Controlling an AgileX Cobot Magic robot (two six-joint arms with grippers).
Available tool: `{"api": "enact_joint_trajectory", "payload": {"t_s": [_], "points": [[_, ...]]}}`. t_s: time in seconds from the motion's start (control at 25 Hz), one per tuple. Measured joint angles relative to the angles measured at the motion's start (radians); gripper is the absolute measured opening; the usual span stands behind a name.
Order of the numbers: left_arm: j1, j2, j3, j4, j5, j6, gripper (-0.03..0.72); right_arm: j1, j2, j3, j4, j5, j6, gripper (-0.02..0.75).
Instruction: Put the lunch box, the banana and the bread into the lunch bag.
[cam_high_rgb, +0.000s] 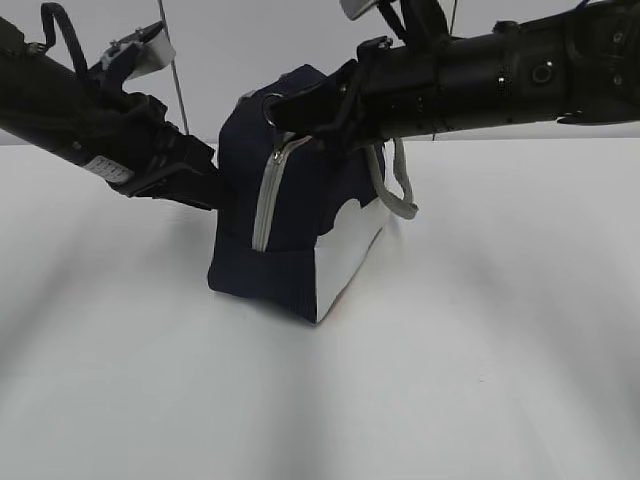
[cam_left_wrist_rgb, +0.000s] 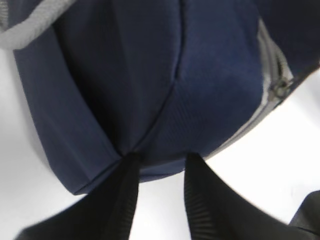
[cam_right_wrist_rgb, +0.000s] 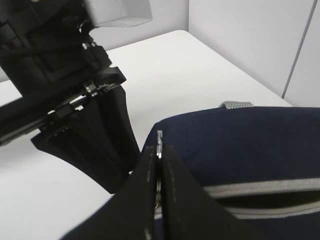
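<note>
**Now the bag is held at the zipper's ring end, and the zipper is what matters**

From the outside camera, the lunch bag (cam_high_rgb: 300, 235) stands on the white table (cam_high_rgb: 480, 380) between the two arms. The right gripper (cam_high_rgb: 275, 110) reaches across to the top of the bag, right where the metal ring pull (cam_high_rgb: 272, 108) sits at the upper end of the grey zipper (cam_high_rgb: 267, 195). The zipper runs down the near face of the bag, away from that gripper. The left gripper (cam_high_rgb: 215, 185) is pressed to the bag's left side, lower down. A grey handle (cam_high_rgb: 398, 190) hangs on the right. The right arm is the one at the ring, so I think it does the pulling while the left one is there to keep the bag from sliding.

From the left wrist camera, the left gripper (cam_left_wrist_rgb: 160, 157) has its two dark fingers (cam_left_wrist_rgb: 125, 195) partly apart at the edge of the lunch bag's (cam_left_wrist_rgb: 150, 75) blue cloth, with nothing pinched between them. The zipper (cam_left_wrist_rgb: 272, 80) shows far off on the right, blurry.

From the right wrist camera, the right gripper (cam_right_wrist_rgb: 159, 150) is squeezed tight, with a thin bit of metal between its tips, likely the ring pull (cam_right_wrist_rgb: 159, 140). The zipper (cam_right_wrist_rgb: 260, 197) stretches off to the right, a bit open, dark inside.

The lunch box, banana and bread are not seen anywhere. They may be inside the bag or out of the picture; I cannot tell.
</note>
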Motion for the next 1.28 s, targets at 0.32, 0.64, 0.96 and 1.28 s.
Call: {"api": "enact_joint_trajectory", "payload": {"t_s": [0.32,0.64,0.96,1.28], "points": [[0.136,0.000,0.003,-0.234,0.180,0.335,0.237,0.000,0.007,0.000,-0.012,-0.002,0.013,-0.016],[0.301,0.000,0.132,-0.466,0.312,0.624,0.237,0.000,0.009,0.000,-0.012,-0.002,0.015,-0.016],[0.295,0.000,0.140,-0.450,0.293,0.641,0.235,0.000,0.014,0.000,-0.012,0.000,0.015,-0.016],[0.203,0.037,0.140,-0.456,0.199,0.645,0.352,0.000,0.015,0.000,-0.012,0.004,0.015,-0.016]]}}
